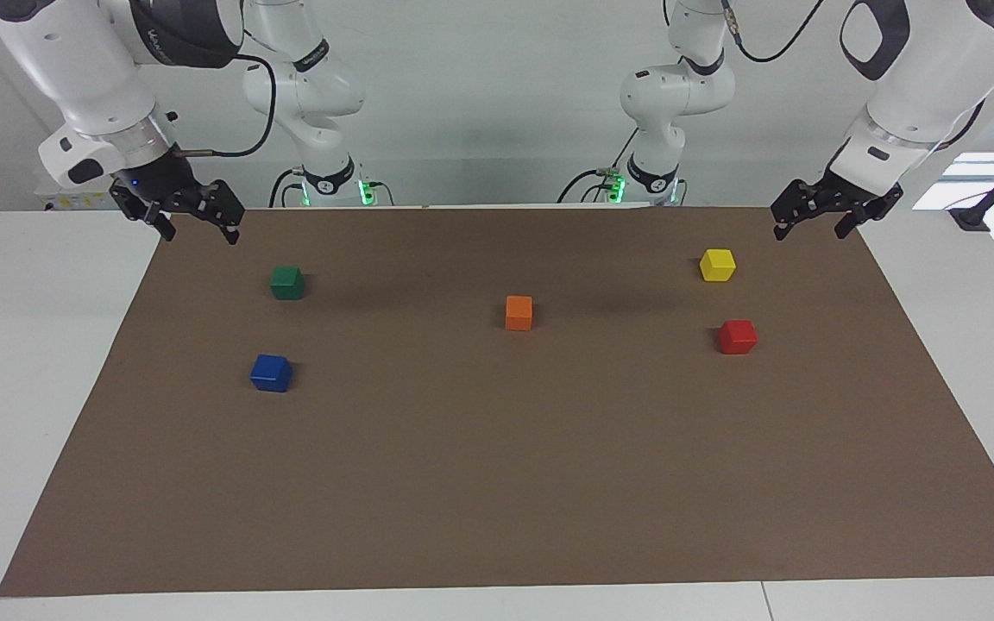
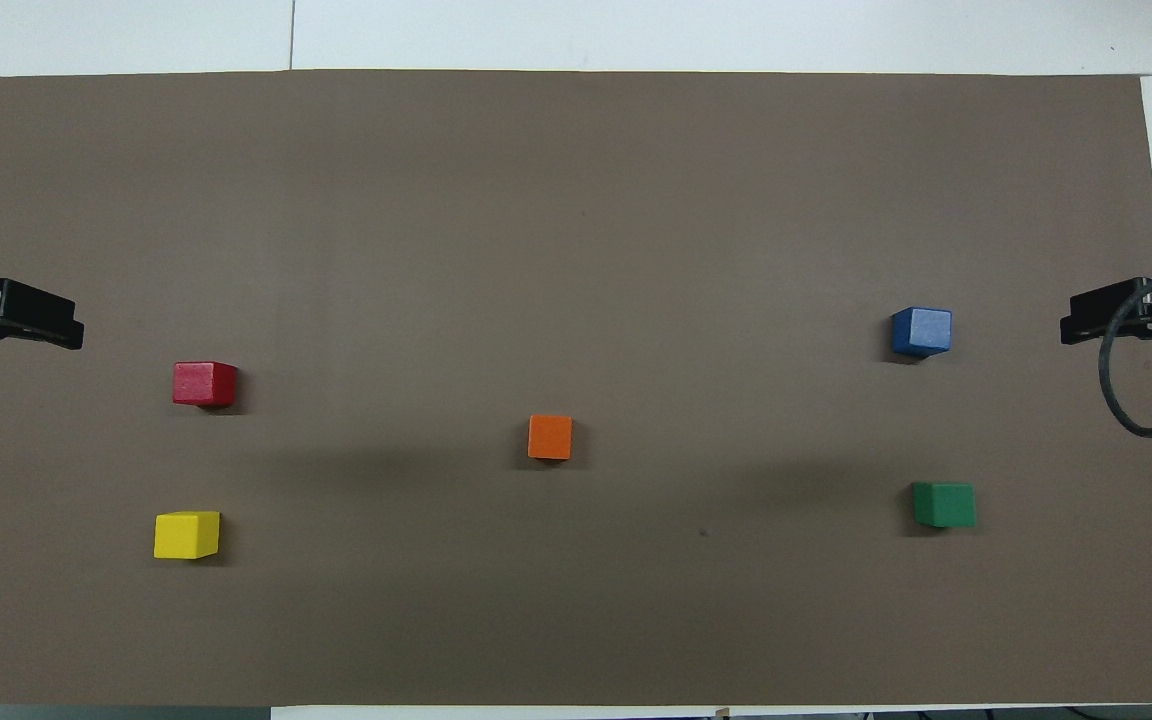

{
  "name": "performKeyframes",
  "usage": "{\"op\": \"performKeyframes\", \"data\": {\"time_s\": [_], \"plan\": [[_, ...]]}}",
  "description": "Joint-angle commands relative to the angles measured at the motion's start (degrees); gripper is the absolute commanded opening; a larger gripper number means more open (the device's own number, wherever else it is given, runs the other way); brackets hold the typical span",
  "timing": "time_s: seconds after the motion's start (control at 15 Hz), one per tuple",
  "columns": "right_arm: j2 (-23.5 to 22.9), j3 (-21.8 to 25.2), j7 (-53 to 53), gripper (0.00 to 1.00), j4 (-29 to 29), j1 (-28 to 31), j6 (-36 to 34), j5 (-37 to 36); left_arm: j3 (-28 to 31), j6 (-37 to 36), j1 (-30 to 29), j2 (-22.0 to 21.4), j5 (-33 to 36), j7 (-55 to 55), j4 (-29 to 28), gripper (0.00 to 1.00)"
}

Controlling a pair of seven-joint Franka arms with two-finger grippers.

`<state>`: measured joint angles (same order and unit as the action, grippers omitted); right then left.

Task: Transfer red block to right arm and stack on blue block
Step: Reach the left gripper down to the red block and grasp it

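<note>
Lying on a brown mat [image 1: 497,483] spread over the white worktop [image 1: 40,388] — five small cubes, all apart from one another, none stacked. Sitting toward the left arm's end of the mat: the red block [image 1: 737,336], with the yellow block [image 1: 717,265] close beside it and nearer to the robots. Resting toward the right arm's end: the blue block [image 1: 271,373], with the dark green block [image 1: 287,282] nearer to the robots than it. Standing about midway between the two pairs: the orange block [image 1: 519,312], roughly level with the red one in distance from the robots.

Hanging in the air near the middle of the mat's edge at its own end: the left gripper [image 1: 812,230], jaws standing wide, holding nothing, well apart from the red block and the yellow one. Hovering over the matching spot at the other end: the right gripper [image 1: 200,233], carrying a small blue light on its black body, jaws likewise spread wide and empty, well clear of the green block below and of the blue block.

Reaching in from above at either end: the right arm [image 1: 91,78] and the left arm [image 1: 920,86], both white, both waiting. Showing in the overhead view only at the edges — black gripper tips, with a looping black cable [image 2: 1126,400] beside the right one. Glowing green at the arm bases: small lights [image 1: 365,191].
</note>
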<state>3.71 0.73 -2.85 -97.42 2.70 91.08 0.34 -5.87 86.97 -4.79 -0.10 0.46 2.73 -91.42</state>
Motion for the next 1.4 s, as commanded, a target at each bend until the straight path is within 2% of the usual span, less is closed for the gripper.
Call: {"op": "performKeyframes", "data": {"time_s": [0.0, 0.4, 0.53, 0.73, 1.07, 1.33], "plan": [[1.1, -0.4, 1.0, 1.00, -1.2, 0.5, 0.4, -0.5, 0.2, -0.3, 0.5, 0.1, 1.0, 0.4, 0.8, 1.00], [1.2, -0.4, 0.8, 1.00, -1.5, 0.4, 0.6, -0.5, 1.6, 0.4, 0.3, -0.4, 0.6, -0.3, 0.0, 1.00], [1.2, -0.4, 0.8, 1.00, -1.5, 0.2, 0.7, -0.5, 1.6, 4.9, 0.4, -0.4, 0.7, 0.0, -1.2, 1.00], [1.2, -0.5, 0.8, 1.00, -1.5, 0.0, 0.8, -0.5, 1.6, 9.2, 0.0, 0.1, 0.9, 0.3, -5.8, 1.00], [1.2, -1.0, 3.3, 1.00, -1.3, -0.2, 1.6, 0.5, 1.6, 22.6, -0.2, 1.4, 1.0, 0.2, -17.6, 1.00], [1.2, -1.1, 3.3, 1.00, -1.3, -0.3, 2.0, 4.9, 1.7, 32.7, -0.4, 2.0, 1.1, 0.2, -26.0, 1.00]]}}
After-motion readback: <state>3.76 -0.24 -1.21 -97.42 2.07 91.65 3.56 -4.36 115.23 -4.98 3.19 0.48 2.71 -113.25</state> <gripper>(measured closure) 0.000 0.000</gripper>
